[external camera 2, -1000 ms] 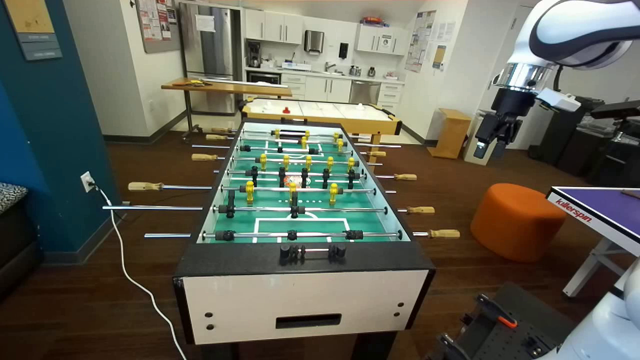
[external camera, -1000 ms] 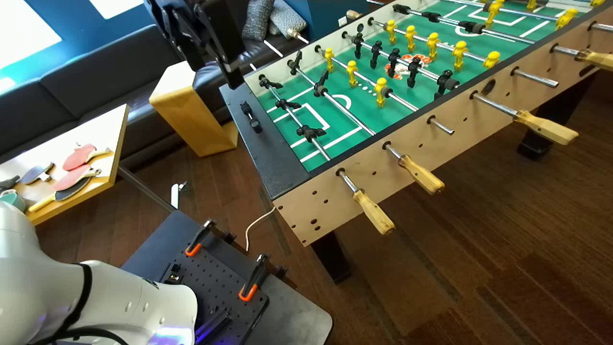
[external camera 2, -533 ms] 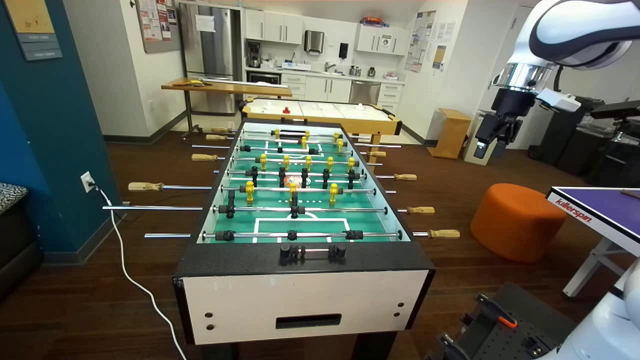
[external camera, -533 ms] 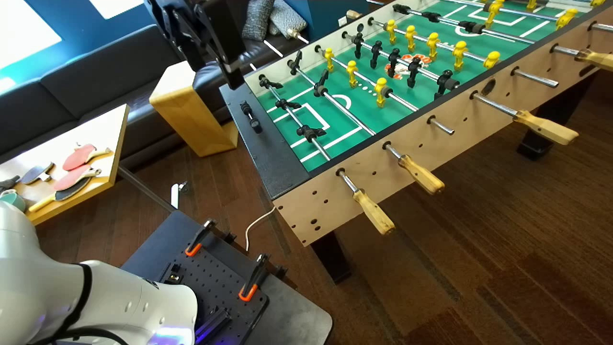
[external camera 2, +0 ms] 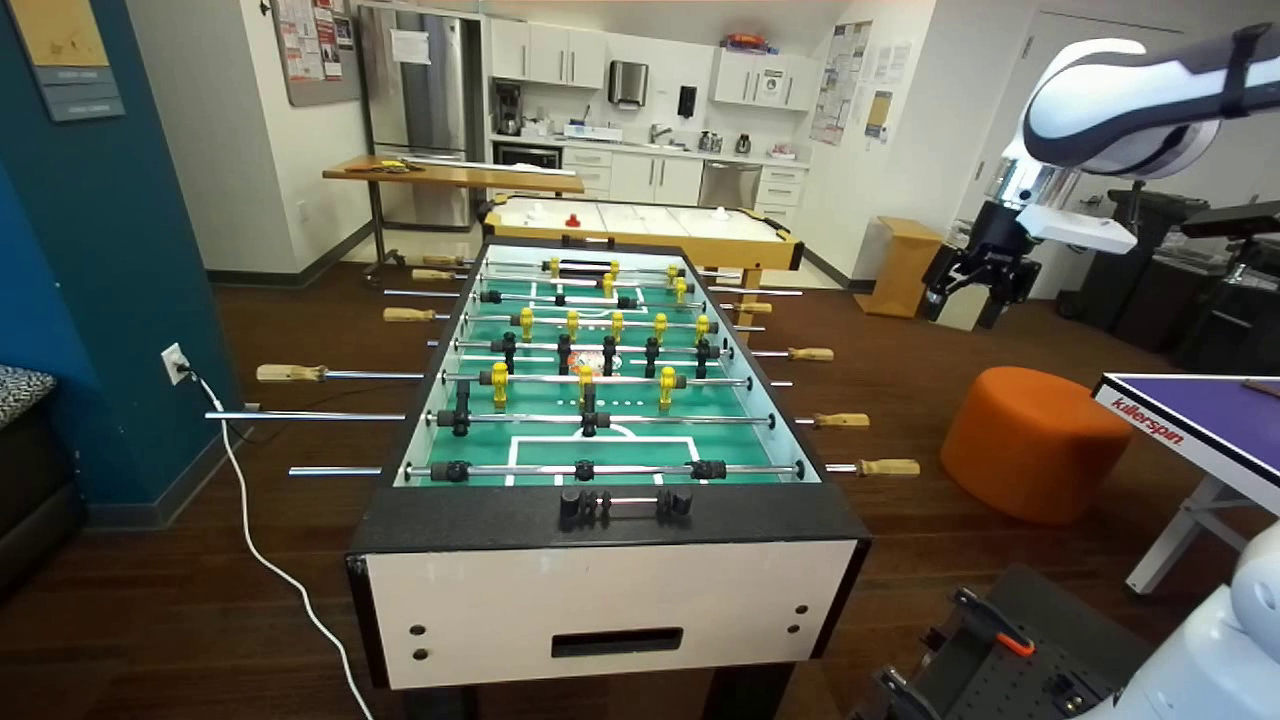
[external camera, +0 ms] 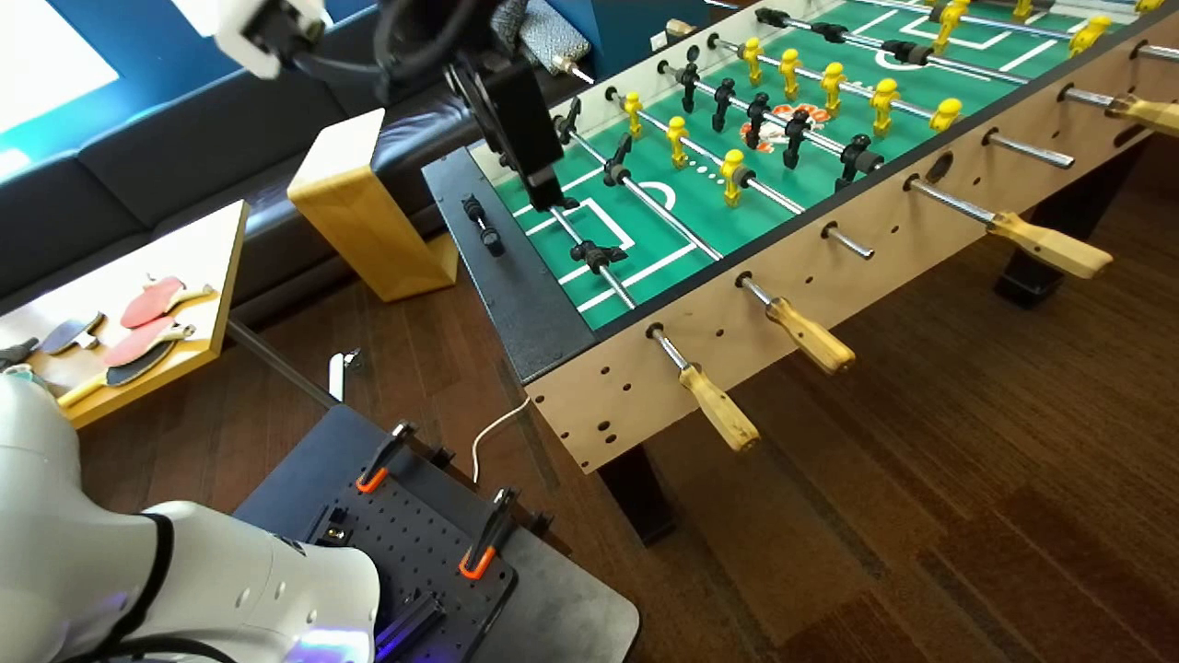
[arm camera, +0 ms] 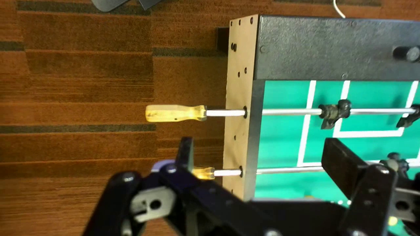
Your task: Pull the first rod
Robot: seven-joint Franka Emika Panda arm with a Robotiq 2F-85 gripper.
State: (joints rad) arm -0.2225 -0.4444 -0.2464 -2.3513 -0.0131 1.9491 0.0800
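The first rod [external camera: 718, 405] is a thin silver rod with a tan tapered wooden handle, at the near end of the row on the foosball table's side. Its handle points outward in both exterior views [external camera 2: 888, 468]. In the wrist view the rod [arm camera: 176, 113] lies level above the middle, its whole handle showing over the floor. My gripper [arm camera: 259, 154] is open with nothing between its fingers. Its fingertips appear just below the first rod and spread wide across the table's side wall. In an exterior view the gripper [external camera 2: 963, 300] hangs in the air, above and apart from the rod's handle.
The second rod's handle [external camera: 811, 336] is close beside the first; my left finger partly hides it in the wrist view. The foosball table [external camera 2: 610, 520] has a raised rim. An orange stool [external camera 2: 1035, 445] and a purple-topped table [external camera 2: 1220, 420] stand nearby. Clamps [external camera: 488, 534] stick up at the robot's base.
The arm has moved during the last half second. The gripper has shifted right and slightly down in an exterior view, and its wrist has turned. The rods have not moved.
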